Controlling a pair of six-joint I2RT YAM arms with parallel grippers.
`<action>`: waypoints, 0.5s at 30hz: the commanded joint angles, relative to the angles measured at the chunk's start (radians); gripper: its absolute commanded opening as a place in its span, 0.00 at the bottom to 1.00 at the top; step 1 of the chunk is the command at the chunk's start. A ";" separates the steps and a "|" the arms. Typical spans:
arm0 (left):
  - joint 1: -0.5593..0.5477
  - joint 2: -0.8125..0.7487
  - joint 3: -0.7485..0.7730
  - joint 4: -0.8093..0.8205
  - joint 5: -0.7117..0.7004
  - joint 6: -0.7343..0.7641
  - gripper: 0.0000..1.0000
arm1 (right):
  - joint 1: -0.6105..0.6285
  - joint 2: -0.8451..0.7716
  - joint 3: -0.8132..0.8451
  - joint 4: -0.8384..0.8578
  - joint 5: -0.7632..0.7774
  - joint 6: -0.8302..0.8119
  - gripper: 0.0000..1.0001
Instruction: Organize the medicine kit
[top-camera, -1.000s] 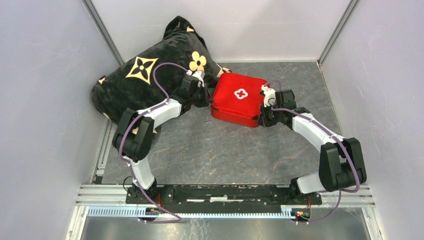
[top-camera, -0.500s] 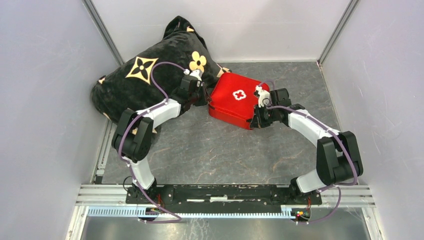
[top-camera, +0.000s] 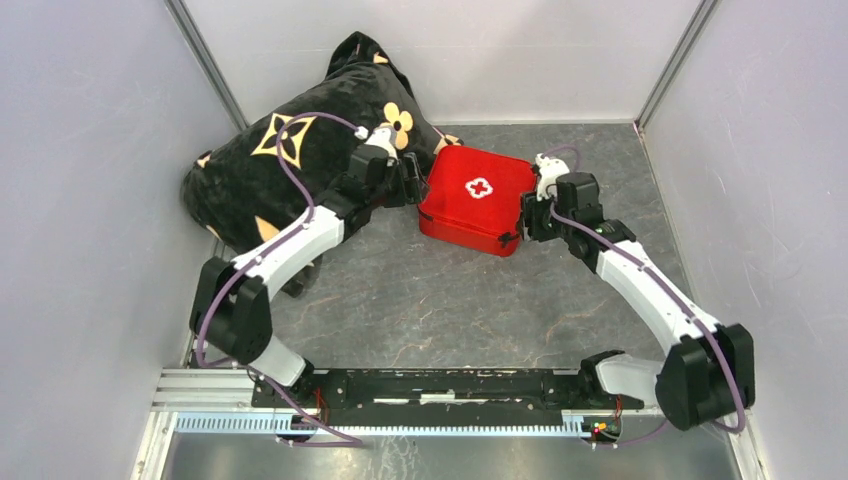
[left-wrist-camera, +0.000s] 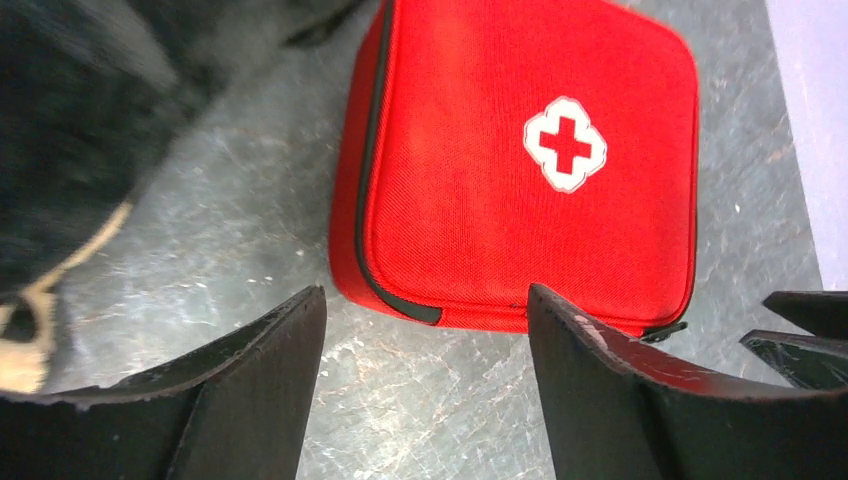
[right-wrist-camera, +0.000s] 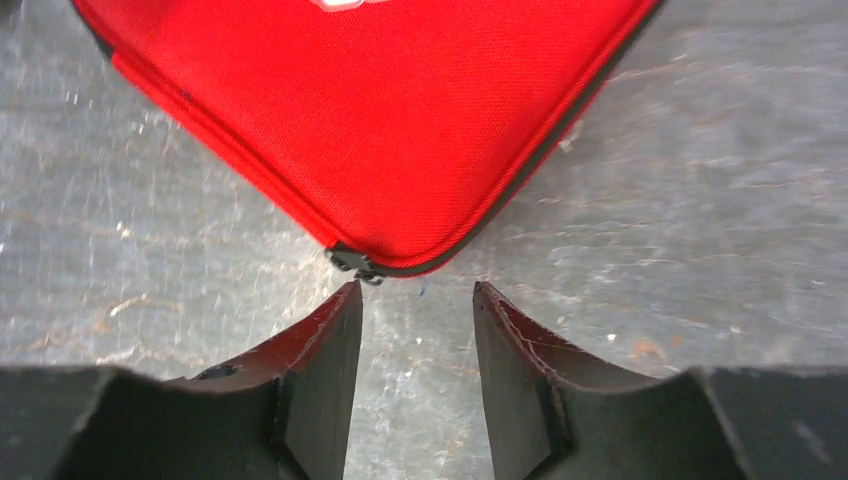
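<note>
The medicine kit (top-camera: 475, 198) is a red zip case with a white cross, lying shut and flat on the grey table. My left gripper (top-camera: 412, 187) stands open at its left edge; in the left wrist view the case (left-wrist-camera: 520, 170) lies just beyond the gripper (left-wrist-camera: 425, 300), with bare table between the fingers. My right gripper (top-camera: 522, 217) is open at the case's near right corner. In the right wrist view the zip pull (right-wrist-camera: 355, 265) at the corner of the case (right-wrist-camera: 370, 110) sits just off the gripper (right-wrist-camera: 415, 290), nothing held.
A large black pillow (top-camera: 280, 160) with gold flowers lies at the back left, touching the left arm; it also shows in the left wrist view (left-wrist-camera: 70, 120). Grey walls close in the table on three sides.
Both grippers have opened and let go of the case. The case shifted slightly to the left, and both arms have lifted up away from it.
</note>
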 joint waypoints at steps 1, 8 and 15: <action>0.005 -0.123 0.032 -0.053 -0.142 0.052 0.83 | -0.006 -0.104 -0.022 0.059 0.210 0.030 0.55; 0.006 -0.339 -0.073 -0.103 -0.287 0.087 0.97 | -0.007 -0.238 -0.118 0.184 0.232 0.053 0.60; 0.005 -0.578 -0.258 -0.129 -0.397 0.085 0.99 | -0.008 -0.140 -0.105 0.211 -0.031 0.077 0.48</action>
